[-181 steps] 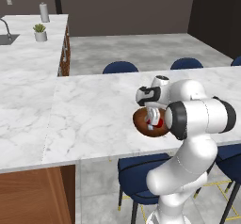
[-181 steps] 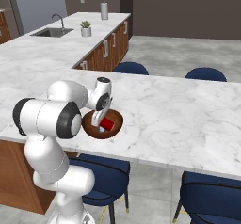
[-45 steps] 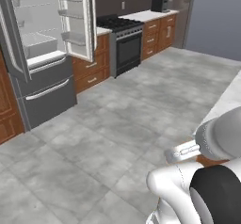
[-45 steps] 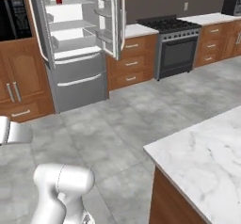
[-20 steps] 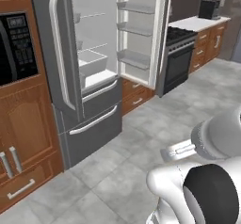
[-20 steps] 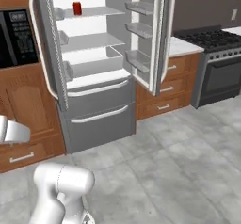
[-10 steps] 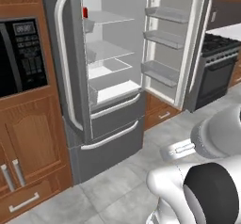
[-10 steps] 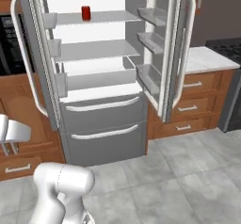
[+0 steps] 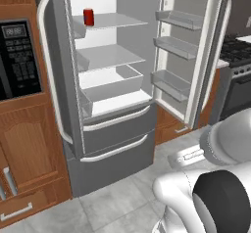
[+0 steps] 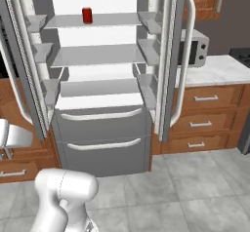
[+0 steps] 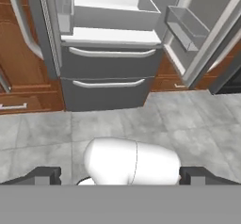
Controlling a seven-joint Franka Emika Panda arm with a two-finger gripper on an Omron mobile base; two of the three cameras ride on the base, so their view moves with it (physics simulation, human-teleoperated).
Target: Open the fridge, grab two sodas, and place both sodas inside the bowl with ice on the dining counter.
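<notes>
The fridge point(image 9: 112, 151) stands with both upper doors swung wide, showing white shelves; its two grey drawers point(image 10: 105, 153) are closed. One red soda point(image 9: 88, 16) stands on the top shelf, left of centre, also seen as the soda point(image 10: 87, 14). My gripper point(image 11: 120, 175) is open, its dark fingertips point(image 11: 44, 175) far apart with nothing between them. It hangs high above my own base, well short of the fridge point(image 11: 108, 91). The bowl, the ice and the dining counter are out of view.
A black built-in microwave point(image 9: 17, 56) sits in wood cabinets left of the fridge. A stove point(image 9: 240, 85) is to the right, past the open door point(image 9: 188, 56). A small microwave point(image 10: 195, 48) rests on a marble counter point(image 10: 219, 70). Grey tile floor point(image 10: 185, 192) lies ahead.
The whole picture has shifted: the base has come closer to the fridge, which now looks larger and more centred. The gripper stays open and empty.
</notes>
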